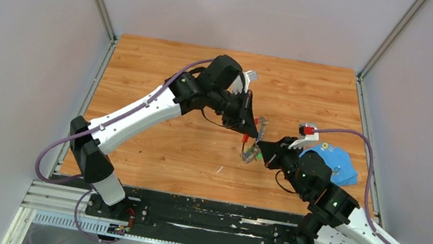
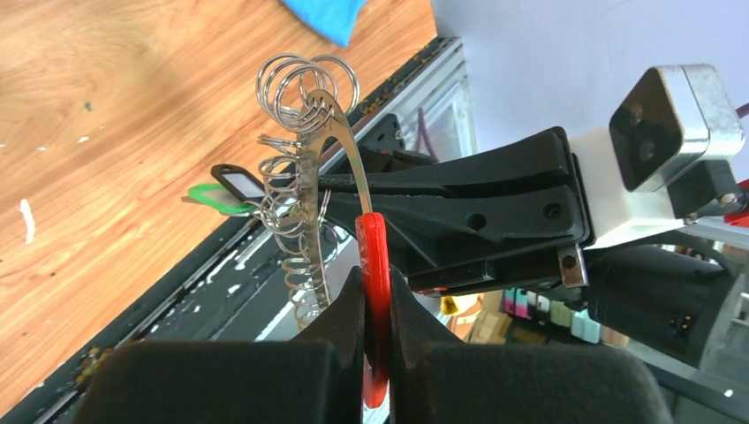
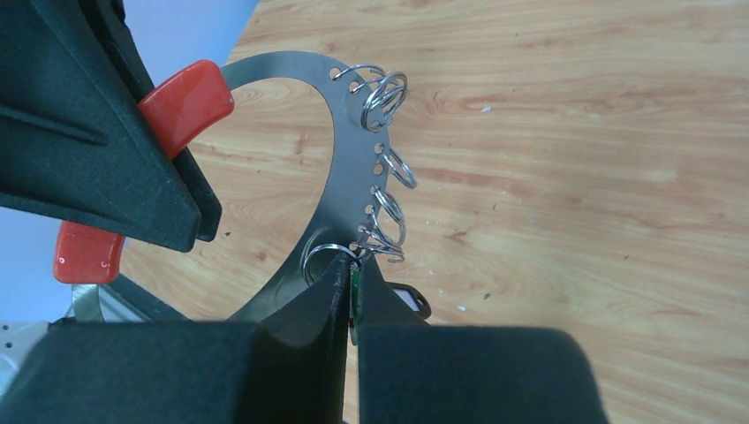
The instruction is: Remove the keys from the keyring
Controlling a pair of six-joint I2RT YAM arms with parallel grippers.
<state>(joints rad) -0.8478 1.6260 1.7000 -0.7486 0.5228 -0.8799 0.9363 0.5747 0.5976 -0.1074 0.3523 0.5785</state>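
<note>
Left tool (image 2: 376, 281) is pinching the keyring (image 2: 349, 146) by its red sleeve (image 2: 372, 247); right tool (image 3: 351, 265) is pinching a green key (image 3: 354, 305), lower centre.

Blue cloth (image 1: 341, 168) on the wooden table (image 1: 183, 156) near its right edge, pale walls (image 1: 15, 66) around.

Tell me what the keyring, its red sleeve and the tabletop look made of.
Keyring: flat thin band, looks like steel; brushed grey sheen, punched holes.
Red sleeve: probably glossy plastic or a rubber coating; smooth, with bright highlights.
Tabletop: matte wood-grain surface; solid wood or laminate, can't tell.
</note>
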